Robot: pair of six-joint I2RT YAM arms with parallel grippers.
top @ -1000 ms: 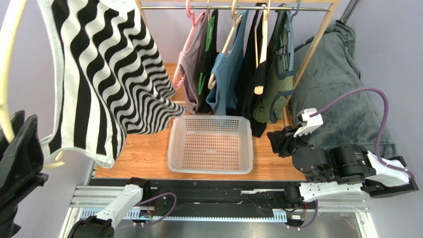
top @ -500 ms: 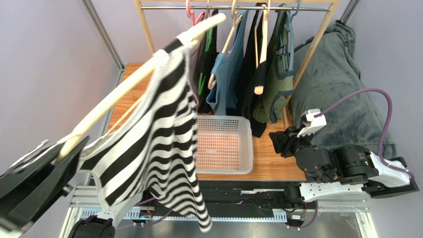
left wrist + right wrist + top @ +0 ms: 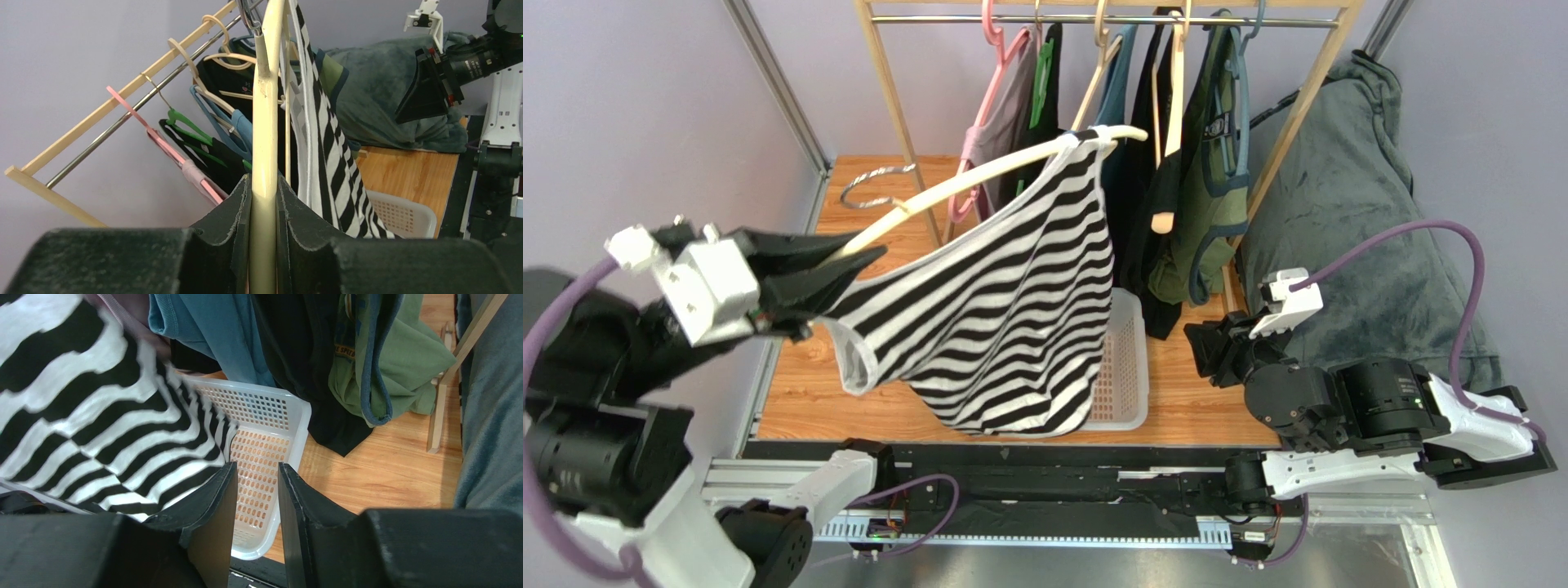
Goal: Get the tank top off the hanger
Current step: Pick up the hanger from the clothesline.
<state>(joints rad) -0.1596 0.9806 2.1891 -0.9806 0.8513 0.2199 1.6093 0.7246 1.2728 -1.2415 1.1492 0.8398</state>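
At the centre of the top view, the black-and-white striped tank top (image 3: 1001, 319), swung in from the lower left, is now hung over the white perforated plastic basket (image 3: 1127, 355) on the cream curved hanger (image 3: 946, 196), which is clamped by the left tool (image 3: 857, 267). The right tool (image 3: 256, 473) is held parted and empty, so removal is judged still ahead.

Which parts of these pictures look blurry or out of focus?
Left wrist view: the left fingers clamping the hanger look soft, too near the lens; right wrist view: right fingers are soft too, the basket sharp; top view: even light, no glare, the left arm and gripper smeared by motion.
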